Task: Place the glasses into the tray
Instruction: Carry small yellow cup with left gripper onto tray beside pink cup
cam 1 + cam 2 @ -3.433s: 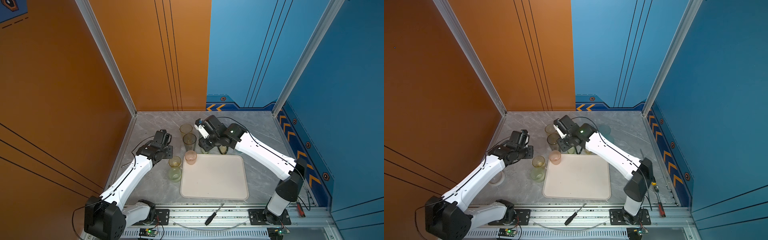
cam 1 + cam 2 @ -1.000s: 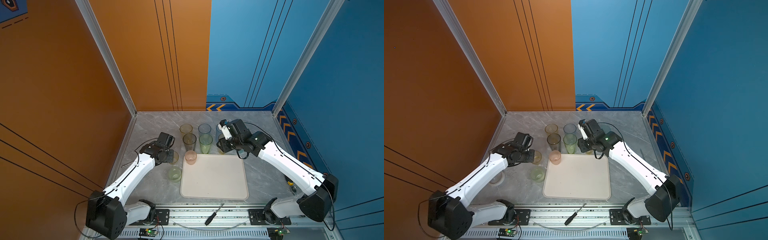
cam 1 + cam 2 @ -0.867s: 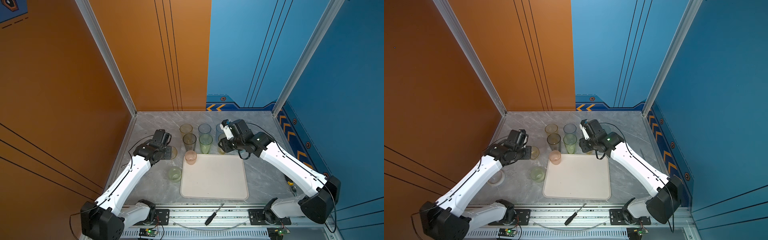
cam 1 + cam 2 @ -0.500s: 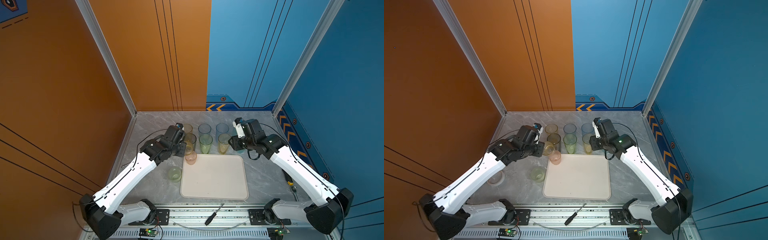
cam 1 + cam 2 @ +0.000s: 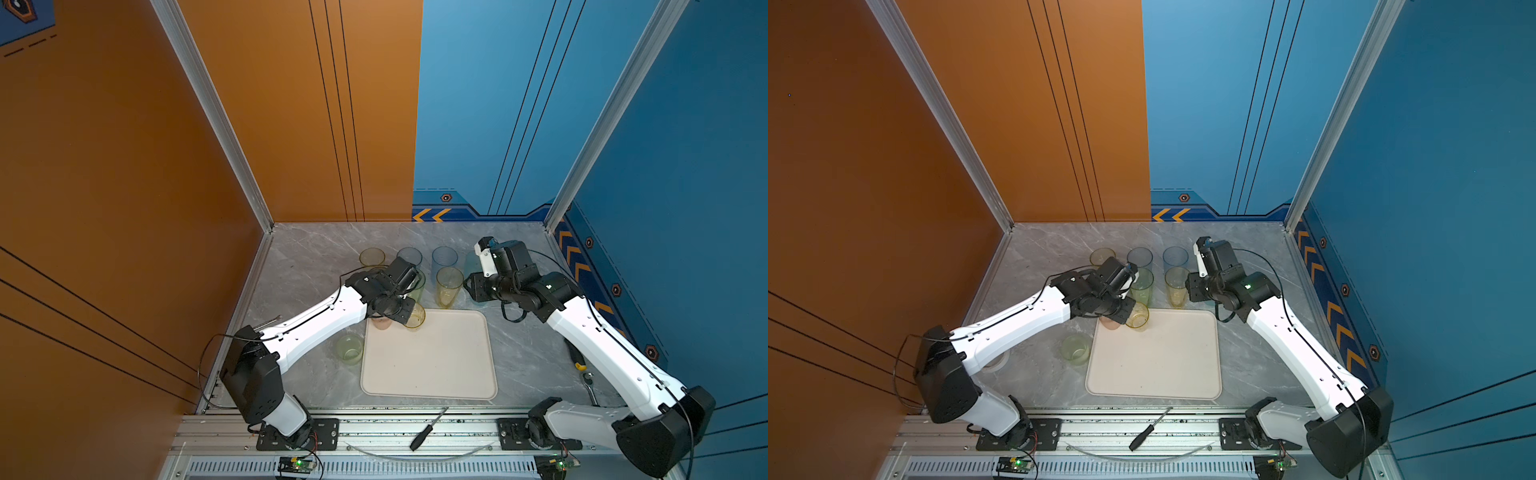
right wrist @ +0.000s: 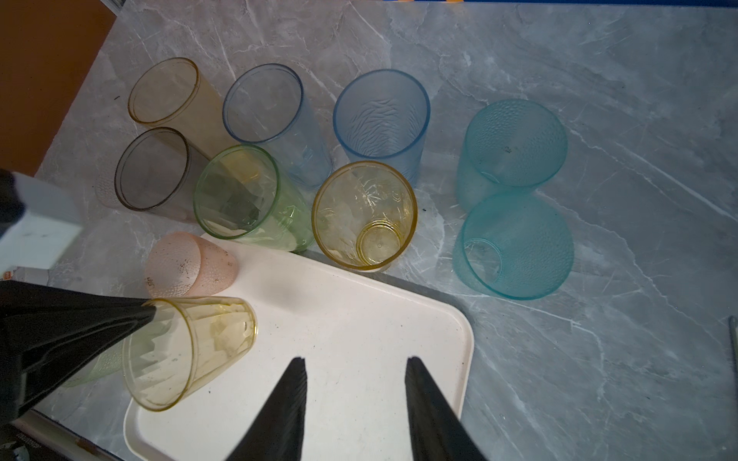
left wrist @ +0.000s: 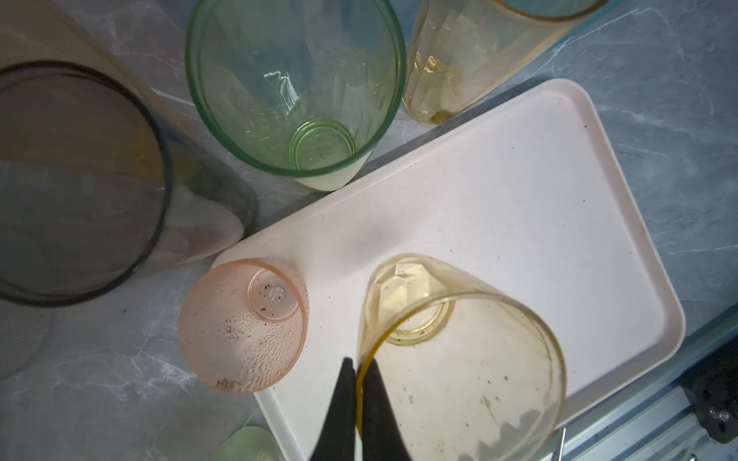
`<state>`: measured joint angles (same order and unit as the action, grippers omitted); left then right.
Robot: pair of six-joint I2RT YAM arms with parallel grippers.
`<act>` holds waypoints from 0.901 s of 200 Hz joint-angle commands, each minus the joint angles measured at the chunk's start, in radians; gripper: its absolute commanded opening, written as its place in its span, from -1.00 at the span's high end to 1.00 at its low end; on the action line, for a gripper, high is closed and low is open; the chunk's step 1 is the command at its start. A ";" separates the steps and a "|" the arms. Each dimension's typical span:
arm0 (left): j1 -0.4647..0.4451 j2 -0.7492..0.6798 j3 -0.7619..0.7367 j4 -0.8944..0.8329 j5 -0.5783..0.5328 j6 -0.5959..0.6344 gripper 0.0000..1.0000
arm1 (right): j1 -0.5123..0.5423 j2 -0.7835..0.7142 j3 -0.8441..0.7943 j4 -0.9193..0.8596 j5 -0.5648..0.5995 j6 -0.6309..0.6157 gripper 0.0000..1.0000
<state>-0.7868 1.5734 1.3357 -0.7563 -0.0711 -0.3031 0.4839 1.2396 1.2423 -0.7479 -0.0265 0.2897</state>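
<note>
Pinching a short yellow glass [image 7: 459,359] by its rim, the left gripper [image 7: 359,361] is clamped tight.
We note the glass tilted over the tray [image 7: 519,199] at its 11 o'clock corner, beside a pink glass [image 7: 239,327]; right gripper [image 6: 355,359] part-open, empty, near 1 o'clock; tall glasses [image 6: 365,215] stand off-tray at 12.

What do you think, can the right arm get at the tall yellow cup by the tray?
Probably yes. The right gripper is open and empty, close to the tall yellow cup, with nothing between them. The green cup stands close beside it, though.
</note>
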 commanded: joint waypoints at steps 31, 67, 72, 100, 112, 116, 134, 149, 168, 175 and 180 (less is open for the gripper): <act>-0.003 0.086 0.031 0.071 -0.025 0.035 1.00 | -0.006 0.013 -0.011 -0.011 -0.015 0.014 0.20; 0.001 0.136 0.042 0.071 -0.068 0.045 1.00 | -0.006 0.024 -0.011 -0.011 -0.019 0.012 0.20; 0.001 0.142 0.044 0.071 -0.071 0.047 1.00 | -0.006 0.027 -0.012 -0.011 -0.019 0.013 0.20; 0.008 0.161 0.052 0.071 -0.081 0.050 1.00 | -0.007 0.040 -0.009 -0.010 -0.021 0.009 0.20; 0.011 0.169 0.056 0.071 -0.081 0.051 1.00 | -0.007 0.047 -0.008 -0.010 -0.024 0.009 0.20; 0.013 0.172 0.057 0.071 -0.080 0.052 1.00 | -0.007 0.050 -0.009 -0.008 -0.025 0.009 0.20; 0.016 0.184 0.060 0.072 -0.080 0.053 1.00 | -0.007 0.058 -0.009 -0.005 -0.028 0.009 0.20; 0.023 0.193 0.062 0.075 -0.072 0.055 1.00 | -0.007 0.065 -0.005 -0.005 -0.029 0.009 0.20; 0.029 0.204 0.063 0.083 -0.055 0.053 1.00 | -0.007 0.070 -0.005 -0.004 -0.029 0.009 0.20; 0.030 0.208 0.063 0.085 -0.051 0.053 1.00 | -0.007 0.073 -0.004 -0.003 -0.029 0.008 0.20; 0.031 0.212 0.065 0.084 -0.050 0.053 1.00 | -0.007 0.072 -0.004 -0.004 -0.029 0.009 0.20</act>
<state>-0.7689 1.7607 1.3693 -0.6834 -0.1276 -0.2649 0.4831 1.3014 1.2423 -0.7479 -0.0425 0.2893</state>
